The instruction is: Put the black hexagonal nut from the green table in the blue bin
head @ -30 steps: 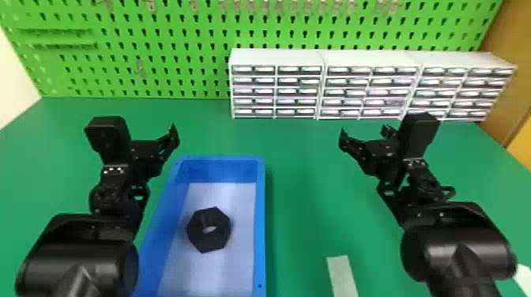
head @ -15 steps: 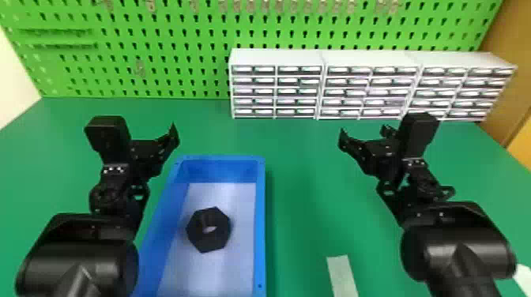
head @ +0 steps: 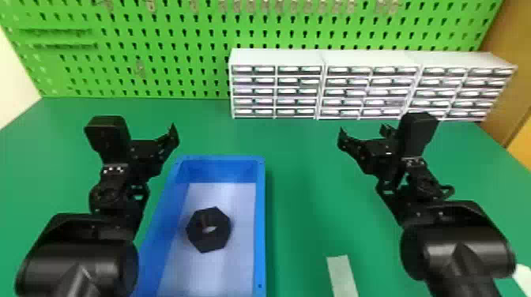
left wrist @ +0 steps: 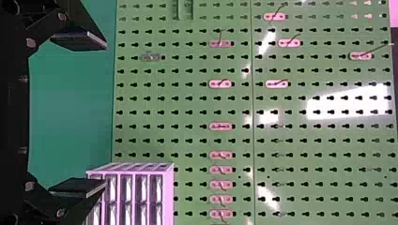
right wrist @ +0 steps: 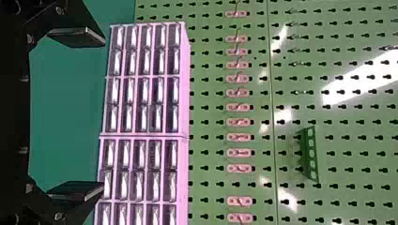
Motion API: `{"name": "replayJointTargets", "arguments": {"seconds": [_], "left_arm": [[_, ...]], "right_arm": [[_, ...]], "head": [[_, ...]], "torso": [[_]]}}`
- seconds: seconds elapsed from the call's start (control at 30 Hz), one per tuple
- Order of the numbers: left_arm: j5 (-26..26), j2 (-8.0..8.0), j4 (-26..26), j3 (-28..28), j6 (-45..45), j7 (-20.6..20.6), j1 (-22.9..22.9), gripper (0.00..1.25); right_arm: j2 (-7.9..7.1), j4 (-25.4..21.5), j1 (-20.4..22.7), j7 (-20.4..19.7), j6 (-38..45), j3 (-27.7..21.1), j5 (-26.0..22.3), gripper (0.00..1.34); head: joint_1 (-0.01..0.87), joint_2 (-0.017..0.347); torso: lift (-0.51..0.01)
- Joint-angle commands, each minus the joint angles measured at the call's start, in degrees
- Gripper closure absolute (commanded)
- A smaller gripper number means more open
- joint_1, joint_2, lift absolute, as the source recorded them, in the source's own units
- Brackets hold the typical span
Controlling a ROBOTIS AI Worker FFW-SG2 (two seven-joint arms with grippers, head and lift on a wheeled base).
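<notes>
The black hexagonal nut (head: 208, 230) lies flat on the pale floor of the blue bin (head: 260, 221), touched by neither gripper. Beyond the bin's left side, the left gripper (head: 152, 151) is held above the table. Over the right part of the green table (head: 304, 189) hangs the right gripper (head: 364, 135). The left gripper (left wrist: 104, 115) has its fingers spread wide with nothing between them in its wrist view. Likewise, the right gripper (right wrist: 102, 114) stands open and holds nothing.
White drawer cabinets (head: 276, 57) stand along the table's back edge, before a green pegboard (head: 166, 51). A pale strip (head: 342, 276) lies on the table right of the bin. Another white item (head: 523, 276) is at the right edge.
</notes>
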Motion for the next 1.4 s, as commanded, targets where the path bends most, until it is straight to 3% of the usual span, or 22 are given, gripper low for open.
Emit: {"name": "replayJointTargets", "arguments": {"seconds": [0.0,1.37], "left_arm": [[-0.06,0.04,0.00,0.03,0.00,0.00,0.00,0.24],[-0.06,-0.05,0.00,-0.14,0.00,0.00,0.00,0.23]], "right_arm": [[0.00,0.05,0.00,0.00,0.01,0.04,0.00,0.21],[0.09,0.05,0.08,0.00,0.01,-0.31,-0.18,0.21]], "head": [[0.686,0.051],[0.686,0.051]], "torso": [[-0.096],[-0.096]]}}
